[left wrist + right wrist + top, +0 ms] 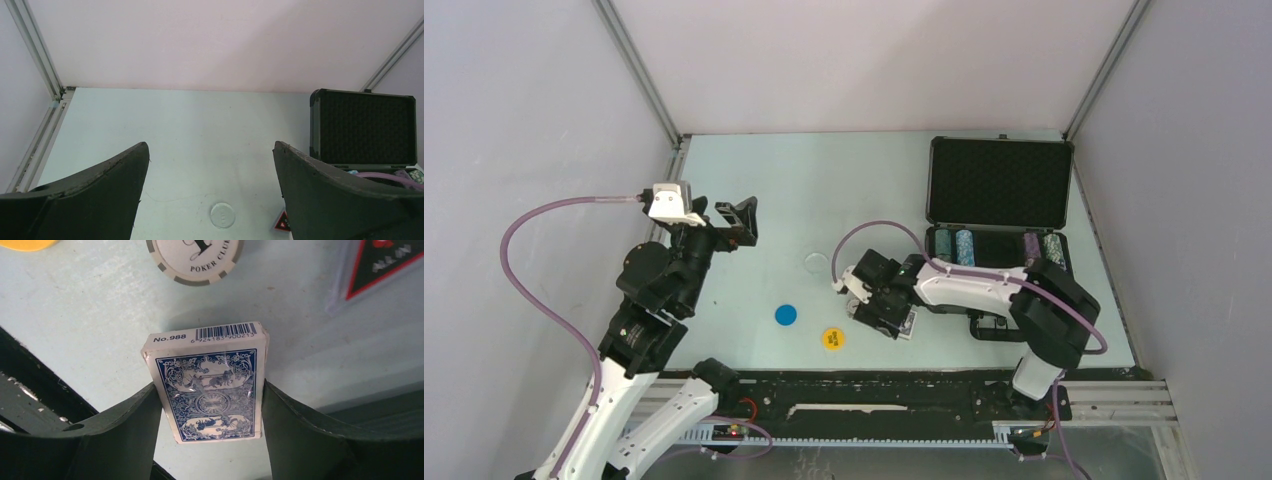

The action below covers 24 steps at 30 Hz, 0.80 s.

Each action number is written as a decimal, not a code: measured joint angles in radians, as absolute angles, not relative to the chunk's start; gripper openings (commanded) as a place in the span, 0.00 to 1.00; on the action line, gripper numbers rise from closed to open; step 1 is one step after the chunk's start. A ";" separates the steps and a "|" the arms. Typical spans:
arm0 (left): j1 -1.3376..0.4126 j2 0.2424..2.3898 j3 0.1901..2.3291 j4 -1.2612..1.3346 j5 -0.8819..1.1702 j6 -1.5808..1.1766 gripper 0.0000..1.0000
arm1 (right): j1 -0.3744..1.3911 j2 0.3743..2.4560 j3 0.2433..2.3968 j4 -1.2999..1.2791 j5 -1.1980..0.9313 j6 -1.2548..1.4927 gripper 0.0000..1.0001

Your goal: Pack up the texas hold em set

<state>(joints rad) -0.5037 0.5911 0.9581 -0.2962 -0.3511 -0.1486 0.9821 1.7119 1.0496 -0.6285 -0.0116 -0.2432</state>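
The left arm is folded at 9 o'clock of the table (864, 180). The left gripper (739, 215) is held above the surface and points toward 1 o'clock, with its jaws spread wide and nothing between them. The right arm reaches from its base at 5 o'clock to the table's middle, wrist bent downward. The right gripper (894, 318) clasps the blue card deck (207, 390) by its long sides, barcode end pointing away from the wrist. Whether the deck's near end touches the table cannot be told.

The black case (999, 185) lies open at 2 o'clock, its foam-lined lid standing back. In its base, chip rows (952, 245) sit toward the left and right ends. The right arm crosses the near part of the base and hides what lies there.

Loose on the table are a clear disc (818, 263) near the centre, a blue button (785, 315) and a yellow button (833, 339) toward 6 o'clock. In the right wrist view a poker chip (195, 260) lies at 12 o'clock of the deck. A triangular button (380, 260) lies at 2 o'clock of it. Both are cut off by the frame's top edge.
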 measured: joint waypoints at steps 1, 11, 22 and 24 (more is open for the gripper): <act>-0.504 0.591 0.958 -0.295 -0.350 -0.149 1.00 | 0.982 1.698 1.047 -0.629 -0.007 -0.237 0.58; -0.507 0.591 0.958 -0.294 -0.336 -0.149 1.00 | 0.935 1.380 1.093 -0.664 0.181 -0.114 0.52; -0.529 0.572 0.958 -0.294 -0.336 -0.150 1.00 | 0.598 1.195 1.159 -0.728 0.341 0.500 0.24; -0.530 0.571 0.958 -0.294 -0.335 -0.150 1.00 | 0.543 1.193 1.159 -0.768 0.361 0.657 0.24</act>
